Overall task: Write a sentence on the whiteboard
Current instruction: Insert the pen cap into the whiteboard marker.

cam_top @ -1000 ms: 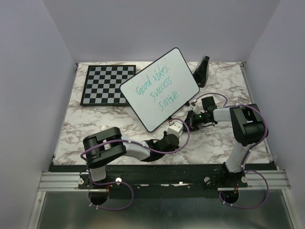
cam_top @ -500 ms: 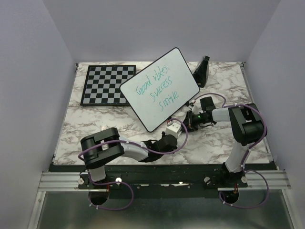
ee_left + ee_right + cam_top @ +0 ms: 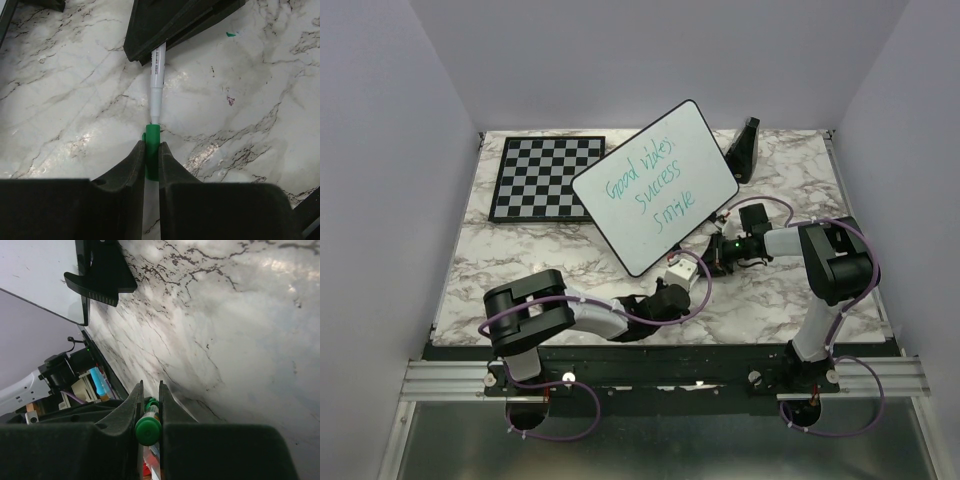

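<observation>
Green cap (image 3: 151, 132) in left pincer (image 3: 151, 145) has neared right pincer's (image 3: 150, 385) marker (image 3: 158, 70).

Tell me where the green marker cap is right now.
Left wrist view, bottom centre: the green cap is pinched in the left gripper, just below the tip of the white marker.

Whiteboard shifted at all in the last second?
No. In the top view the whiteboard still overlaps the right edge of the chessboard at the same spot, and its near corner hasn't shifted.
</observation>
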